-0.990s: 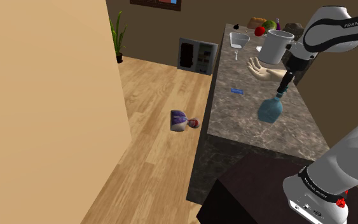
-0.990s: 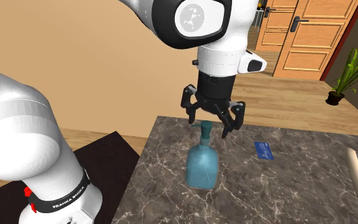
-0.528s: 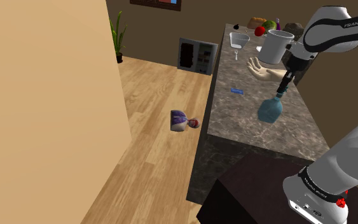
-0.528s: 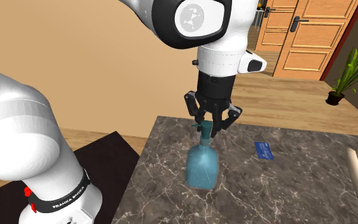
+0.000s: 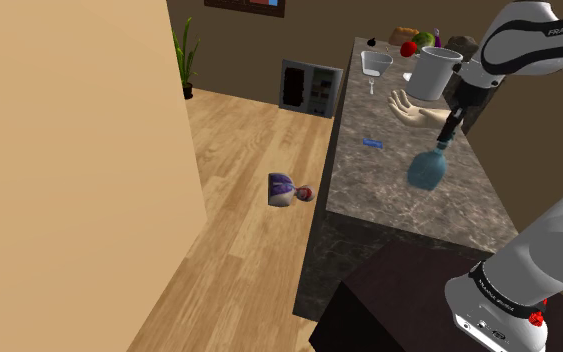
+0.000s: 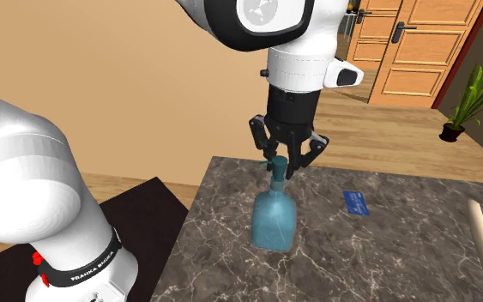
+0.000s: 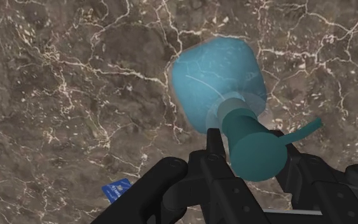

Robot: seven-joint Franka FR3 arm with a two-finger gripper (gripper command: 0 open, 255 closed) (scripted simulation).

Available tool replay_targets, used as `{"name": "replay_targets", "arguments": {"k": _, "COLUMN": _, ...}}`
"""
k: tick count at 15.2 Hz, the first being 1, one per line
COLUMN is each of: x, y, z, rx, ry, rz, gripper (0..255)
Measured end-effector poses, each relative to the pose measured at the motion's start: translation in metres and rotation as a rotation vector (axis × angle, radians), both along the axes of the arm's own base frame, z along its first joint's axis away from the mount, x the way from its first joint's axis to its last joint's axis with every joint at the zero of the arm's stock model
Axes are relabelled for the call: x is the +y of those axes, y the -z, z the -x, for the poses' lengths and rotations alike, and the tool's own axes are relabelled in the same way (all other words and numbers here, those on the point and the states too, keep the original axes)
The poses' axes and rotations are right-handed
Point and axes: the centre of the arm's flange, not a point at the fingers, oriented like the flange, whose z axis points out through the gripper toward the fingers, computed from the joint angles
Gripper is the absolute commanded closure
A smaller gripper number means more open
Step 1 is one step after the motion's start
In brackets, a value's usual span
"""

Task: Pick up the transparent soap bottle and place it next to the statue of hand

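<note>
Claw (image 6: 280,167) clamped on the pump neck of the teal see-through soap bottle (image 6: 274,219), bottle upright over the marbled worktop (image 6: 385,257).
Shoulder view: bottle (image 5: 429,172) hangs under the claw (image 5: 447,135). Hand statue (image 5: 414,108) sits at the bottle's 11 o'clock, apart from it. Small blue card (image 5: 372,143) at 10 o'clock. Base looks just clear of the worktop, but contact cannot be ruled out from these angles. Wrist view: both fingers (image 7: 213,147) press the pump collar.
</note>
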Motion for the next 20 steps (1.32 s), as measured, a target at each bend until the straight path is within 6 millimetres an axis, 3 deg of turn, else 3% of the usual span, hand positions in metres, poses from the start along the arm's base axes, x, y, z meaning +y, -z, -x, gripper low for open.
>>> {"name": "replay_targets", "arguments": {"k": 20, "x": 0.0, "y": -0.106, "z": 0.0, "rx": 0.0, "ry": 0.0, "rz": 0.0, "gripper": 255}}
